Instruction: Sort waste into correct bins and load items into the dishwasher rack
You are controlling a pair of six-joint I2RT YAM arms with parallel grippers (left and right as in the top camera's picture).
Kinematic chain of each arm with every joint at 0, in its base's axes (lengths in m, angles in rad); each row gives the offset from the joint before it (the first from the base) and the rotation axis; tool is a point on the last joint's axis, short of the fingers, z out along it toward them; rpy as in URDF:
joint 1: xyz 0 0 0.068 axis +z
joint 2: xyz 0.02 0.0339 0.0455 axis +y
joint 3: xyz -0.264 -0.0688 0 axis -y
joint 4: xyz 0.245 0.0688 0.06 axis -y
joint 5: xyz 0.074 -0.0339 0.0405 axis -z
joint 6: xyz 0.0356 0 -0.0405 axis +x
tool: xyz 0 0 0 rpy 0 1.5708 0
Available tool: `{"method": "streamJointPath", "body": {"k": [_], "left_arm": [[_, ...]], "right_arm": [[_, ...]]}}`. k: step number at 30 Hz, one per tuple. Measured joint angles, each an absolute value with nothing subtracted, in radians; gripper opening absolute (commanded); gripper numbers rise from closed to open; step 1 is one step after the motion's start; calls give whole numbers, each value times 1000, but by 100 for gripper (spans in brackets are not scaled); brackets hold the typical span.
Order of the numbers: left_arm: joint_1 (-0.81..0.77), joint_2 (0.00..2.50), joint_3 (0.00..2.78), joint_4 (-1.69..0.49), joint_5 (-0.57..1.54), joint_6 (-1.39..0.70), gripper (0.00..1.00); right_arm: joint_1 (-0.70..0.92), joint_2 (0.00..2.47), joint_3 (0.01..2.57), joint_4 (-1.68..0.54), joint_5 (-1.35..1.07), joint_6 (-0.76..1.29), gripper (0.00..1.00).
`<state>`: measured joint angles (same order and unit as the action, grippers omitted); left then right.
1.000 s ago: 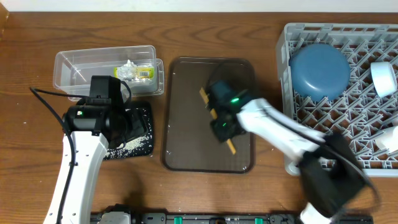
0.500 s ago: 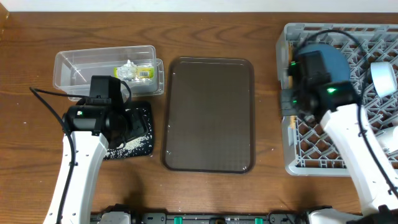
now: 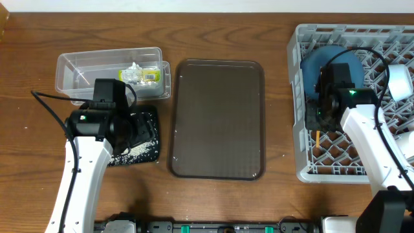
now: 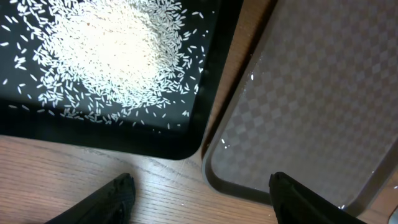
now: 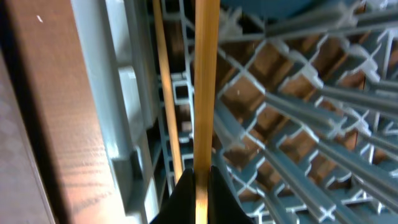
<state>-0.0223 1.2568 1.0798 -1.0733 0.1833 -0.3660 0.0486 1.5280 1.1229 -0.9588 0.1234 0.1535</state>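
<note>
A brown wooden table [image 3: 213, 32] carries everything here. The right gripper [image 5: 202, 196] stands inside the dishwasher rack [image 3: 295, 129], fingertips drawn narrow and pinched on the wooden chopsticks [image 5: 206, 81]. One stick runs straight up from between the tips. The other lies beside it, nearer the rack's grey wall (whether the tips press that second stick too, I cannot tell). Beneath them, table wood shows through the gaps of the diagonal lattice. Just past the gripper, in a corner of the rack, sits the light blue bowl [image 3: 333, 58] with its blue outside upward. A pale cup [image 3: 400, 81] rests at the rack's outer edge.

The left gripper [image 4: 200, 190] hangs low with its jaws wide and nothing between them, above the place where a corner of the black tray [image 4: 155, 140] comes close to the rim of the brown serving tray [image 4: 298, 93]. Rice grains [image 4: 106, 50] lie heaped and scattered in the black tray. Beyond it, the clear tub [image 3: 71, 65] holds the yellow-green wrapper [image 3: 150, 76] and the crumpled tissue [image 3: 134, 70]. The serving tray lies between these bins and the rack
</note>
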Motion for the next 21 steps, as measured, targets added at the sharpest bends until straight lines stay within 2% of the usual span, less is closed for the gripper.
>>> {"method": "streamJointPath", "body": {"k": [2,5,7,9,11,17,21], "left_arm": [[-22,1257,1080,-1074,183,-365,79],[-22,1257,1080,-1074,183,-363,87],[-22,1257,1080,-1073,184,-365,88],[-22,1257,1080,-1073,183,-365,89],[-22,1257,1080,-1068,181,-365,90],[-28,1257,1080,-973,260,-297,94],[-67,1259,1081,-942,288,-244,94]], "right_arm": [[49,1525,1124,-957,119,149,36],[49,1514,1131,-969,116,146,50],[49,1494,1137,-978,114,144,52],[46,1462,1142,-980,113,150,62],[31,1417,1147,-982,107,156,66],[-69,1333,1159,-979,46,154,73],[-135,1346,1160,-975,-76,133,88]]}}
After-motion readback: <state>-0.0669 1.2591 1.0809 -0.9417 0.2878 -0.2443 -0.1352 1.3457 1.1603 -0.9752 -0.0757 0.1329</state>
